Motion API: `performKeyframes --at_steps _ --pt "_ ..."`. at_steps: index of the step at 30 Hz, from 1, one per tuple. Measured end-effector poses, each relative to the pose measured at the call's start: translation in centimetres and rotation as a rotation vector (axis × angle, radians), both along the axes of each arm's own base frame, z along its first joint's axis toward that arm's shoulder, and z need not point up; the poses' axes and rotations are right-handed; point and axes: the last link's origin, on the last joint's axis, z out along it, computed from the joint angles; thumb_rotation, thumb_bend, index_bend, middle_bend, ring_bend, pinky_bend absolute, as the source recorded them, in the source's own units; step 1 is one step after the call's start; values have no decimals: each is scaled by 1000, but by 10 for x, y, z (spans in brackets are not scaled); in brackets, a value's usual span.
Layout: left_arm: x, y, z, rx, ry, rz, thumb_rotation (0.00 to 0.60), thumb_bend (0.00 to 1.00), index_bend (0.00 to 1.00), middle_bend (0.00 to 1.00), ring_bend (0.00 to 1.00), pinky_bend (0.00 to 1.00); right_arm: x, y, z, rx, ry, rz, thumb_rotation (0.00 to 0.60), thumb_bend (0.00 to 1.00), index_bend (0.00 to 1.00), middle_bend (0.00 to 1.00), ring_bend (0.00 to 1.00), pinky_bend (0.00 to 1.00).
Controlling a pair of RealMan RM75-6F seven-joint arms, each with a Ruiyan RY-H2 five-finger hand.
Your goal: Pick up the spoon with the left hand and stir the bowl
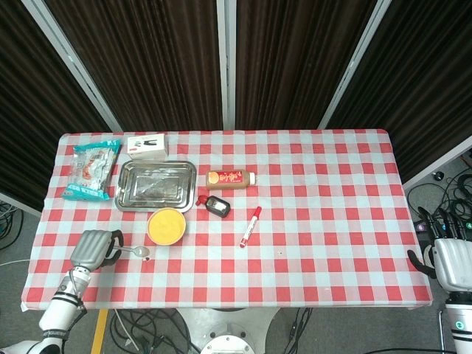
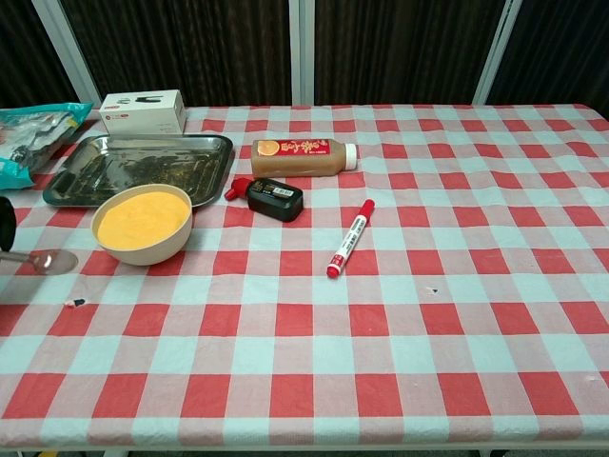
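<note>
My left hand point(image 1: 94, 249) sits at the table's front left and grips the handle of a small metal spoon point(image 1: 139, 251). The spoon point(image 2: 52, 261) hangs just above the cloth, its bowl pointing right toward the cream bowl of orange liquid point(image 1: 167, 226) point(image 2: 143, 223). The spoon's tip is a short way left of the bowl, apart from it. In the chest view the hand itself is almost wholly cut off at the left edge. My right hand point(image 1: 451, 259) rests off the table's right front corner, holding nothing, fingers spread.
Behind the bowl lies a steel tray point(image 1: 157, 184), with a white box point(image 1: 146, 145) and a snack bag point(image 1: 91, 170) farther back left. A brown bottle point(image 1: 231, 178), a small black red-capped bottle point(image 1: 217, 206) and a red marker point(image 1: 250, 226) lie mid-table.
</note>
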Motion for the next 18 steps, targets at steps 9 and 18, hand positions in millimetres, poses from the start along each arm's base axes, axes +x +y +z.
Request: performKeyframes --at_steps 9,18 --pt "40 53 9 15 0 -96 600 406 616 897 928 1000 4 0 7 -15 21 22 600 205 61 211 17 52" --pt "52 83 -22 -48 45 -48 600 404 611 895 929 1000 -2 7 4 -6 8 -9 600 205 61 211 17 52"
